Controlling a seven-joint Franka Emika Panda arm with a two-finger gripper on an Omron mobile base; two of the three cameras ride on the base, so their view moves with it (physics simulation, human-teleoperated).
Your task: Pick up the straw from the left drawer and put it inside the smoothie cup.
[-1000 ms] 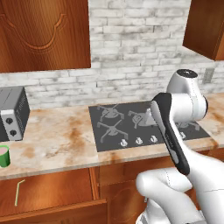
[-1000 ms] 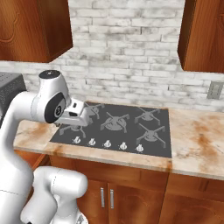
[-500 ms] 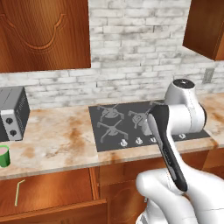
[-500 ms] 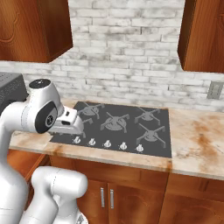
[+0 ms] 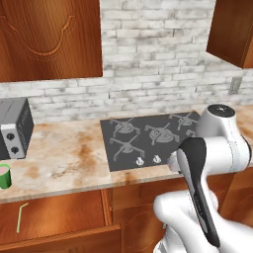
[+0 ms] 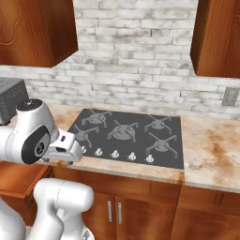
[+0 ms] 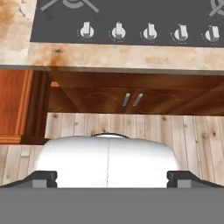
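Note:
The straw (image 5: 21, 217) lies in the open left drawer (image 5: 64, 217), at the lower left of the left base view. On the counter's left end above it stands the green smoothie cup (image 5: 5, 176) with pink smoothie inside. My gripper (image 7: 112, 178) hangs at the counter's front edge by the cooktop knobs, far to the right of the drawer and the cup. Its dark fingertips (image 7: 43, 177) stand wide apart with nothing between them. In the right base view the white hand (image 6: 70, 149) sits just left of the knobs.
A grey toaster oven (image 5: 15, 129) stands behind the cup. The black cooktop (image 5: 153, 136) takes up the counter's middle. Wooden wall cabinets (image 5: 49, 39) hang above. Below the counter are closed cabinet doors (image 7: 131, 99) and a plank floor.
The arm has folded down and pulled back: the hand dropped from over the cooktop to the counter's front edge. Straw, cup and drawer have not moved.

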